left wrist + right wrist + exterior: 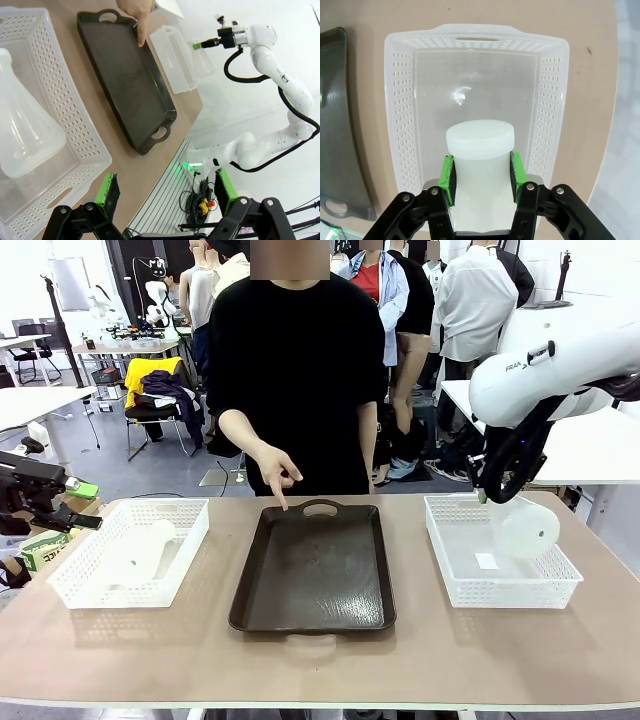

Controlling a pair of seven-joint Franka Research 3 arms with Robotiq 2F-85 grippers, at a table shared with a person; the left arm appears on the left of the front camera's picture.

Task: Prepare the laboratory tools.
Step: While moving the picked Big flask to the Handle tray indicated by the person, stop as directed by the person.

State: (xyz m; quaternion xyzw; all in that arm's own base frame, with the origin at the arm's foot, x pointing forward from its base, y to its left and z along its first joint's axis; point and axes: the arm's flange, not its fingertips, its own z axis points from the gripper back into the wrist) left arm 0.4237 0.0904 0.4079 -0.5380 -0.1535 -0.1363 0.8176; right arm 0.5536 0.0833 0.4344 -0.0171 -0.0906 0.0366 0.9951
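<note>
— Holding what in the right tool?
— Clenching it on the narrow neck of a translucent frosted-white plastic conical flask, and hanging this flask above the white mesh plastic basket at the right side of the counter, apparently clear of it.
— Going where with it, probably?
— Toward the robot's left, judging by the person's hand pointing a finger at the far rim of the dark brown handled tray in the middle. Keeping the long axis about level, seemingly: neck toward the person, round base toward the robot. So probably needing a turn upright before setting down.
— Nearer arm?
— The right one, clearly. Leaving the left tool released, jaws wide, near the second such flask, apparently lying on its side in the other white mesh basket.
— Anything hard to make out?
— Hiding the held flask's body behind the tool in the right wrist view; cutting the second flask's neck at the left wrist picture's edge.
</note>
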